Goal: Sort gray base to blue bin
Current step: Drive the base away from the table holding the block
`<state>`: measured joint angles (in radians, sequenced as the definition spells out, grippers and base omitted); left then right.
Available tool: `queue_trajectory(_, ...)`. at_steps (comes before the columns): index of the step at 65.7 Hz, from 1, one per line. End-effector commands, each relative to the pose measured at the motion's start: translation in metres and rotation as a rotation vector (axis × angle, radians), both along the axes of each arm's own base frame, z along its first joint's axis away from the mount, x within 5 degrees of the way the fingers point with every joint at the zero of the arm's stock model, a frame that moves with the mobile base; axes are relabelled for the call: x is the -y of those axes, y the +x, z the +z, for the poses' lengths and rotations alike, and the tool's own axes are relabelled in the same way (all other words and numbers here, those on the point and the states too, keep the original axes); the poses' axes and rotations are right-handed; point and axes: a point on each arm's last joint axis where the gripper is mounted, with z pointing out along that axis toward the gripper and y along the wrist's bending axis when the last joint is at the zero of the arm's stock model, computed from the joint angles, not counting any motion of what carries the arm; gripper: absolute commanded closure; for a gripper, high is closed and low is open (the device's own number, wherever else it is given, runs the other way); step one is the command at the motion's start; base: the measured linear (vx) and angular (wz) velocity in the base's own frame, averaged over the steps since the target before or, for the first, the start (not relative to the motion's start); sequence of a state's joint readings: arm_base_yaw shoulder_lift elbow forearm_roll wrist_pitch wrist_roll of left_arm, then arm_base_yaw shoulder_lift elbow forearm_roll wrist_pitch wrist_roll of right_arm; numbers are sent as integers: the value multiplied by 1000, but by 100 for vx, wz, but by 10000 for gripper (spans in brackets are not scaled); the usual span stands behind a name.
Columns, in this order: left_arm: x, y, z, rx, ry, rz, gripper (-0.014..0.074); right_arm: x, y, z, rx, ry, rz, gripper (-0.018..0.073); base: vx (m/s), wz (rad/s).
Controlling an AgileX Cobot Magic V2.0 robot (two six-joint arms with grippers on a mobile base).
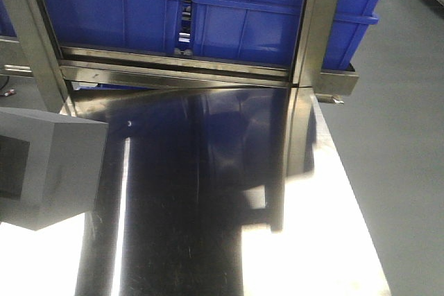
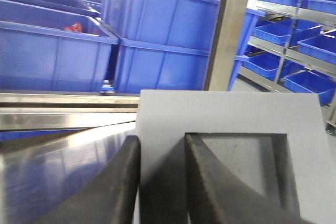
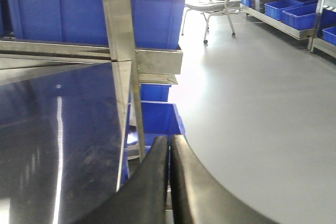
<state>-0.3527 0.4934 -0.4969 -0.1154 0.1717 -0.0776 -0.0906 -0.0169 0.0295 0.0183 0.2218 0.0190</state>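
Observation:
The gray base (image 2: 220,114), a matte gray block with a square recess, fills the lower part of the left wrist view. My left gripper (image 2: 161,148) is shut on one of its walls, with one finger outside and one finger (image 2: 210,182) inside the recess. In the front view the gray base (image 1: 48,168) hangs at the left edge, above the steel table (image 1: 208,192). The tall blue bin (image 1: 277,12) (image 2: 163,35) stands behind the table's far rail; its inside is hidden. My right gripper (image 3: 169,145) is shut on nothing at the table's right edge.
A lower blue crate (image 1: 111,8) (image 2: 47,56) holding red items stands left of the tall bin. Steel posts (image 1: 319,25) and a rail (image 1: 173,67) frame the table's far end. More blue crates sit on shelves (image 2: 294,30) to the right. A chair (image 3: 210,3) stands on the gray floor.

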Motion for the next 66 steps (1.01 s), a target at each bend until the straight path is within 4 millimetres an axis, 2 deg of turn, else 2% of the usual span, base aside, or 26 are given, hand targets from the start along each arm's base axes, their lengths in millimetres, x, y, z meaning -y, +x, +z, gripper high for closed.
queue_trajectory(1,-1,-1,20,126,-63,10,603,0,1,7,74,-20,-1,564,-4,-14)
queue_trajectory(23,-1,-1,20,126,-63,10,603,0,1,7,74,-20,-1,564,-7,-34)
queue_trajectory(66,-1,-1,20,126,-63,10,603,0,1,7,74,-20,-1,564,-11,-59)
